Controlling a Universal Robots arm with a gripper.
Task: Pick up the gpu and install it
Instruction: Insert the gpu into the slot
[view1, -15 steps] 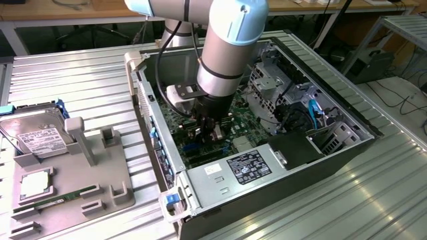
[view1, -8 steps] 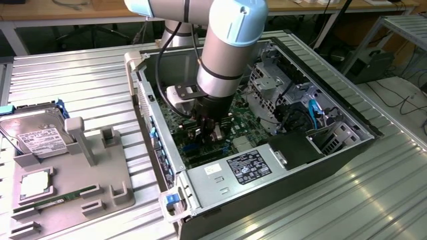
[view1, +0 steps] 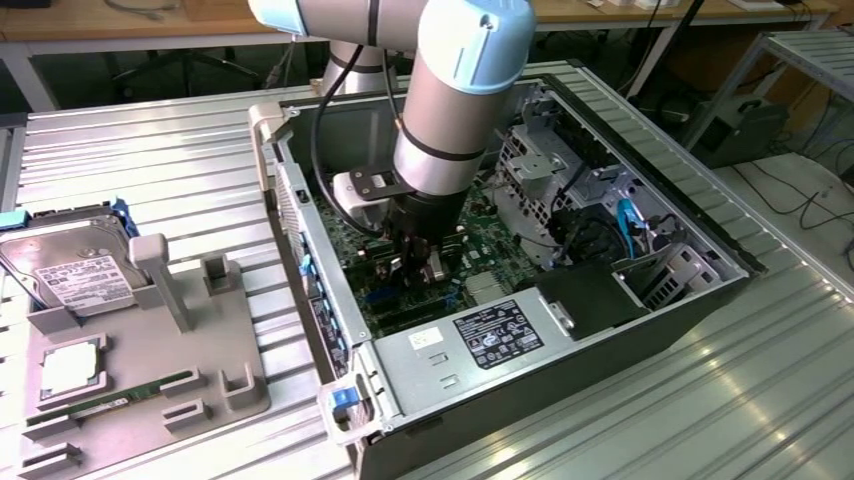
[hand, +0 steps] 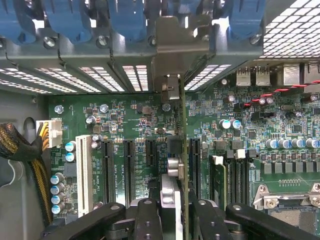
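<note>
Tool grips gpu edge-on between its fingers, above motherboard slots.

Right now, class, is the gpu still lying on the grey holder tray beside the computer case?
No: the gpu stands edge-on between the fingers above the motherboard.

Matt black plastic fingers, silver metal gpu bracket, glossy green motherboard.
</note>
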